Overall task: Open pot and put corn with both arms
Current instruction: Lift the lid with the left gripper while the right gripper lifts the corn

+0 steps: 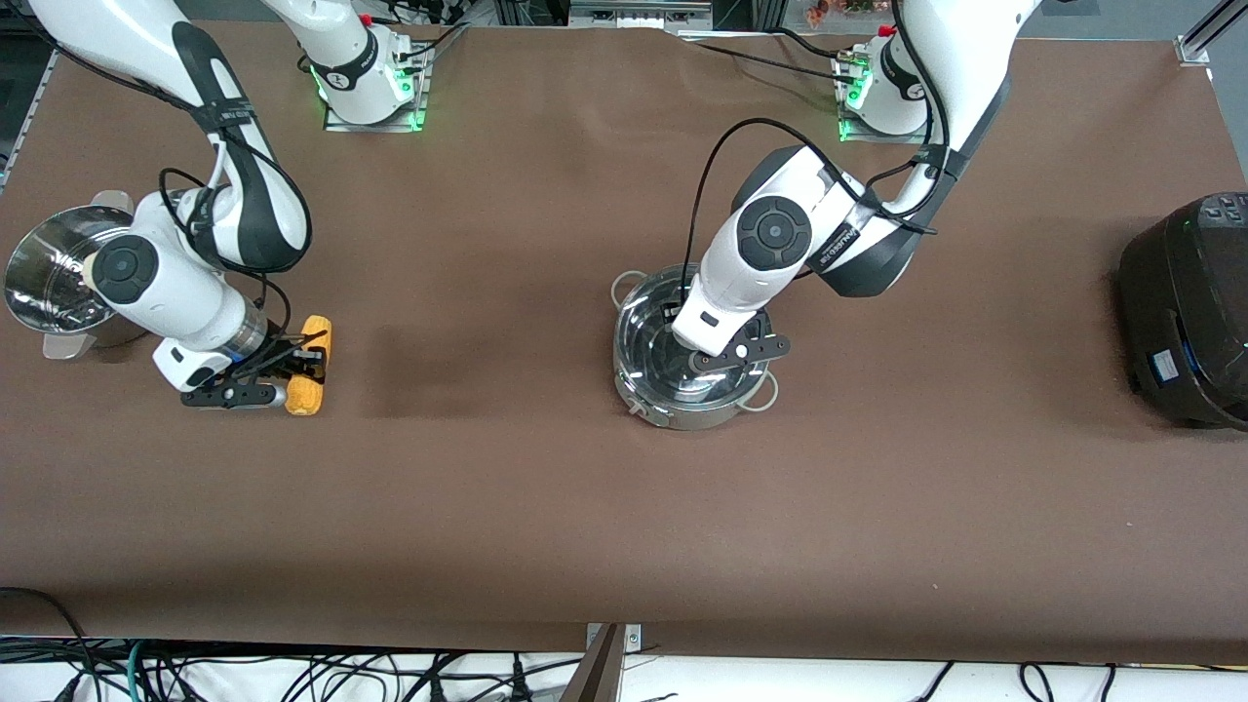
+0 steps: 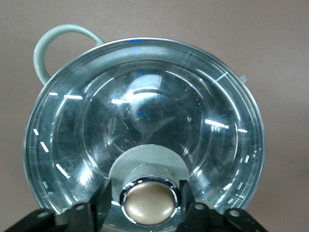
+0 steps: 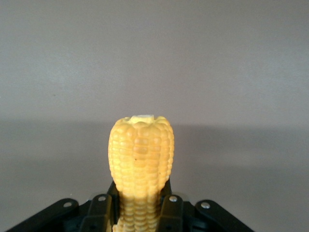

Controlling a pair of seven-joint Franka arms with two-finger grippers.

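Left gripper (image 1: 726, 356) closing on the lid's knob (image 2: 148, 204), right gripper (image 1: 283, 375) clamped on the corn (image 1: 310, 366)

The pot (image 1: 682, 405) sits mid-table with its glass lid (image 2: 145, 130) on; the front view hides the knob under the left wrist, while the left wrist view shows the tan knob between both fingers (image 2: 186, 193) and a pale loop handle (image 2: 53, 41) at about 10 o'clock of the lid. The corn is held above the brown table (image 1: 546, 507) toward the right arm's end, at roughly 9 o'clock from the pot; the front view shows its whole length, and the right wrist view shows only one end, with the fingers (image 3: 169, 210) squeezed on its sides. A steel basket (image 1: 54, 278) stands at 10 o'clock from the corn, and a black cooker (image 1: 1185, 312) at the left arm's end, both in the front view alone
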